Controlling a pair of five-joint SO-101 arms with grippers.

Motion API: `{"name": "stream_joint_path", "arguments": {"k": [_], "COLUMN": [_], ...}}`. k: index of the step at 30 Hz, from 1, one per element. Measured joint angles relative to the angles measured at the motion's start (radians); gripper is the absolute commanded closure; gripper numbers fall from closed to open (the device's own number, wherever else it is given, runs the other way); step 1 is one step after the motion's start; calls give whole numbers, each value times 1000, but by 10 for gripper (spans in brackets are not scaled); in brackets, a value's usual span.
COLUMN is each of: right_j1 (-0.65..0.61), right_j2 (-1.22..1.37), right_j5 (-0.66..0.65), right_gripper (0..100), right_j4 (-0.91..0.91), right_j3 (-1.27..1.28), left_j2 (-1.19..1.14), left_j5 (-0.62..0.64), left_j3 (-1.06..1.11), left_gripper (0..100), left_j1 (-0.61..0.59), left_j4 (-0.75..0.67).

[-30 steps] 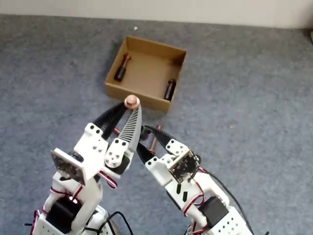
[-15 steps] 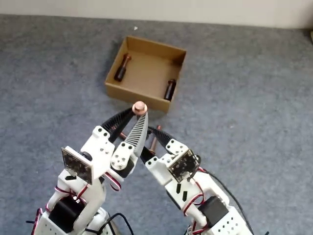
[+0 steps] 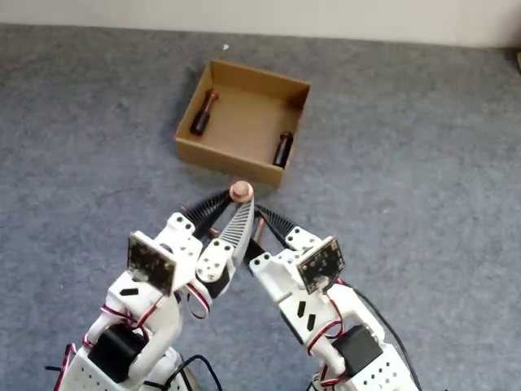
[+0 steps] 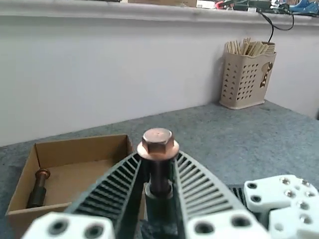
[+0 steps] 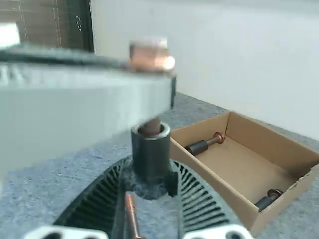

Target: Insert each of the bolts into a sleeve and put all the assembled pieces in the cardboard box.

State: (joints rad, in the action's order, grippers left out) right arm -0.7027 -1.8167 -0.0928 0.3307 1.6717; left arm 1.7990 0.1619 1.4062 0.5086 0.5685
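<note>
Two white arms [image 3: 175, 244] with dark ribbed fingers [image 4: 199, 184].
Behind the left claw [image 4: 158, 169] and right claw [image 5: 149, 177]: white housings [image 3: 281, 277], dark screws [image 4: 250, 185], square camera boards [image 3: 151, 262], black servos [image 3: 110, 352]; red, white, black cables [image 3: 321, 334] farther back.

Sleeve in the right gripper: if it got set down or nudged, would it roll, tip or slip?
The sleeve looks like a rigid metal tube, so it is probably stiff and heavy for its size. Lying on its side it would likely roll, though the rough grey table may slow it. On end, it looks squat enough to stand.
</note>
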Motion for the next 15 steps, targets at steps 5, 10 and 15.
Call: {"name": "stream_joint_path", "arguments": {"k": [5,10,15], "right_j1": [25,26,60], "right_j2": [0,2,2], "right_j5": [9,9,9], "right_gripper": [994,994,994], "right_j4": [0,0,2], "right_j3": [0,0,0], "left_j2": [0,12,14], "left_j5": [-97,-135,-140], "left_j3": [0,-2,-11], "left_gripper": [973,849,849], "left_j1": [0,0,-2], "left_j4": [60,120,173]}}
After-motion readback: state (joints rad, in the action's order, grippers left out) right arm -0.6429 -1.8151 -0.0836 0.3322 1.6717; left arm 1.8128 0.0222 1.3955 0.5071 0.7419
